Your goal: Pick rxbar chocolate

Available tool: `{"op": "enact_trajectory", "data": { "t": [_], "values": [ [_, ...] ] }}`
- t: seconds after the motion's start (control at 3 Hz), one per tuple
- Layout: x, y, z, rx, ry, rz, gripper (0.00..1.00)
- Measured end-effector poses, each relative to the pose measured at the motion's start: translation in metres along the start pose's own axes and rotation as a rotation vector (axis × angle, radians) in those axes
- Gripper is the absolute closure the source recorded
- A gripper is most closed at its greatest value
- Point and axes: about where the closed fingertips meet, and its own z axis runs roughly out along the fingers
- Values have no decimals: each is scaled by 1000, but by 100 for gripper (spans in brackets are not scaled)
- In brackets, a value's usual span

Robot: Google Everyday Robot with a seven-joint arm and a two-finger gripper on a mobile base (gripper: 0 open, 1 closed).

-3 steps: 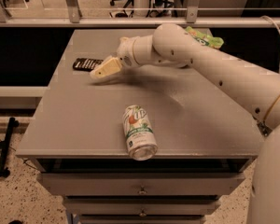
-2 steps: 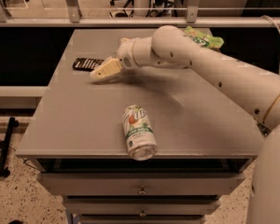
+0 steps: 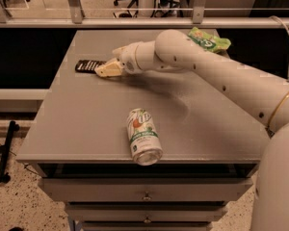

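The rxbar chocolate [image 3: 88, 65] is a small flat dark bar with pale lettering, lying on the grey table top [image 3: 86, 114] near its left edge. My gripper [image 3: 103, 70] reaches in from the right and sits low over the table, its cream fingertips at the bar's right end, touching or overlapping it. The arm [image 3: 207, 66] stretches across the table from the right side of the view.
A white-green soda can [image 3: 143, 135] lies on its side near the table's front edge. A green crinkly snack bag [image 3: 208, 39] sits at the back right, partly behind the arm. Drawers are below the table top; a railing runs behind it.
The gripper has shifted slightly left and down toward the bar's right end. The can, bag and bar have not moved.
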Motion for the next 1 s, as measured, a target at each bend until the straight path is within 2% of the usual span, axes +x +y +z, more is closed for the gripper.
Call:
{"op": "enact_trajectory", "data": {
  "t": [0.67, 1.0],
  "values": [
    [-3, 0, -3, 9, -8, 7, 84],
    [-12, -2, -4, 7, -16, -6, 100]
  ]
}}
